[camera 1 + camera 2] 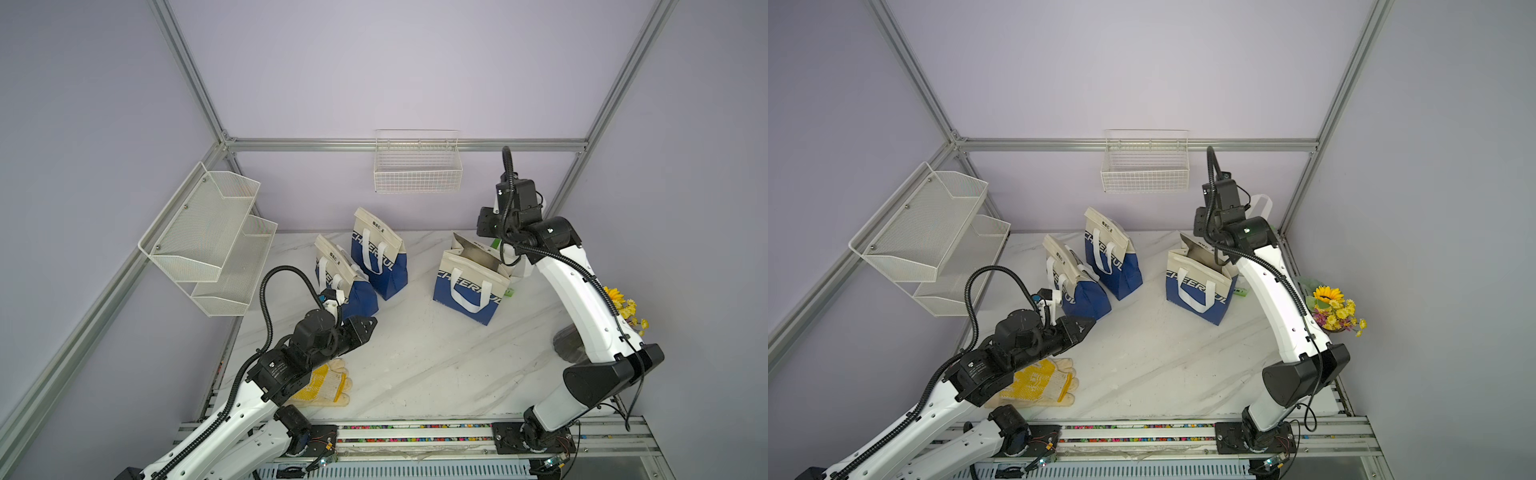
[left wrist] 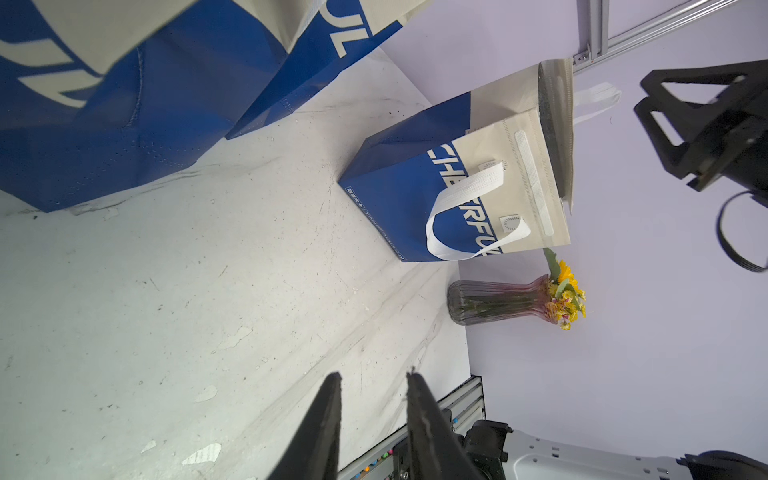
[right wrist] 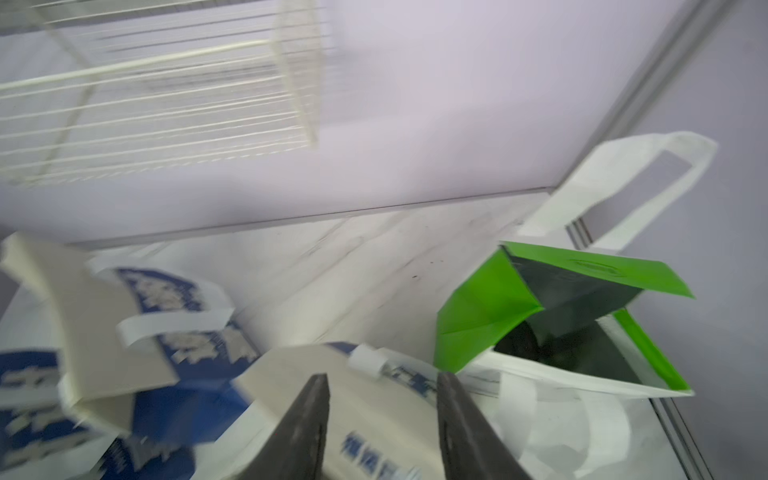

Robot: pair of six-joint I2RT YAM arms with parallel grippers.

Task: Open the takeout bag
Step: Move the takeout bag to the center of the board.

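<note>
Green-and-white fabric bag (image 3: pixel 478 316) mostly hiding behind right arm (image 1: pixel 582 299) in both top views; right gripper (image 3: pixel 382 376) hovering, jaws apart, over open blue-and-beige fabric takeout bag (image 1: pixel 469 286); left gripper (image 2: pixel 374 374) hanging low, jaws parted, empty.

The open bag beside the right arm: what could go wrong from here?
1. The right gripper is open and holds nothing, so the soft rim of the open bag may sag shut.
2. The right arm passes close to the flower vase; pulling back could knock it over.
3. The left gripper hangs near the leaning bag; a careless move could topple it.
</note>
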